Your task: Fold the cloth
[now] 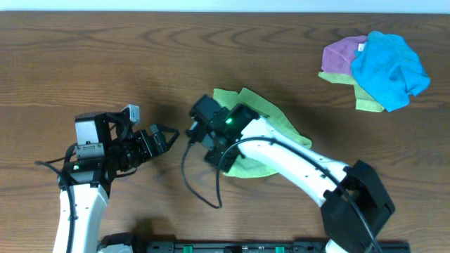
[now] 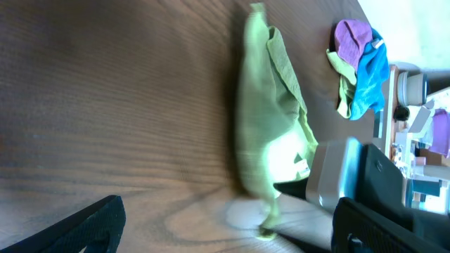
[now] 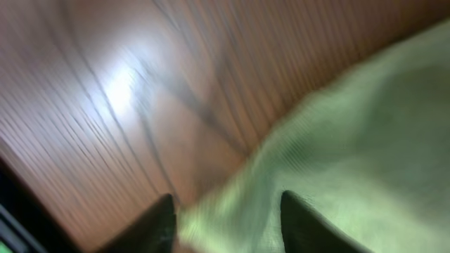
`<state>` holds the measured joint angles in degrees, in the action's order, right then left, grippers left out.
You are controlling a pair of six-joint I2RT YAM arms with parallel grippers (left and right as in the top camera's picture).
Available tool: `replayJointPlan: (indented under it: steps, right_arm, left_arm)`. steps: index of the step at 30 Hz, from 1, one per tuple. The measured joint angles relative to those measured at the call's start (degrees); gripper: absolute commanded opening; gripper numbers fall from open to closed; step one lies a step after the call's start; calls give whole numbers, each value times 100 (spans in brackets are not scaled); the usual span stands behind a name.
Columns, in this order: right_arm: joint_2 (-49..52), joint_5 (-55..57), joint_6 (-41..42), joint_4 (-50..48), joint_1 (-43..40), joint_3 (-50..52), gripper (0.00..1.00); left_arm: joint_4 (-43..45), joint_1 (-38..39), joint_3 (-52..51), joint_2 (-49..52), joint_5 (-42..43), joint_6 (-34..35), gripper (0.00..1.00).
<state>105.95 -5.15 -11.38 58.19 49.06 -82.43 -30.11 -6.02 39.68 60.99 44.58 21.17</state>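
Left gripper (image 1: 170, 137) spread wide; right gripper (image 3: 226, 207) parted astride lime cloth (image 1: 278, 116) edge

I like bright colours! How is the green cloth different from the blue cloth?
The green cloth is lime and lies alone in the middle of the table, partly under a robot arm. The blue cloth is bright blue and sits near the table's far corner, piled on a purple cloth and a yellow-green one. Both are rumpled, not flat.
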Motion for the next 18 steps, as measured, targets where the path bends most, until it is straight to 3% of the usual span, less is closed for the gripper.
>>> replayJointPlan:
  steps: [6,11,14,18]
  right_arm:
    - [0,437,249,-365,81,0,62]
    - [0,999,507,-129,-105,0,57]
    - [0,1141,894,-83,-413,0,55]
    - [-7,914,1292,-57,-1174,0,60]
  left_arm:
    - [0,2,0,0,2,0,95]
    - [-2,0,0,0,2,0,96]
    - [-4,0,0,0,2,2,95]
    - [-114,0,0,0,11,2,96]
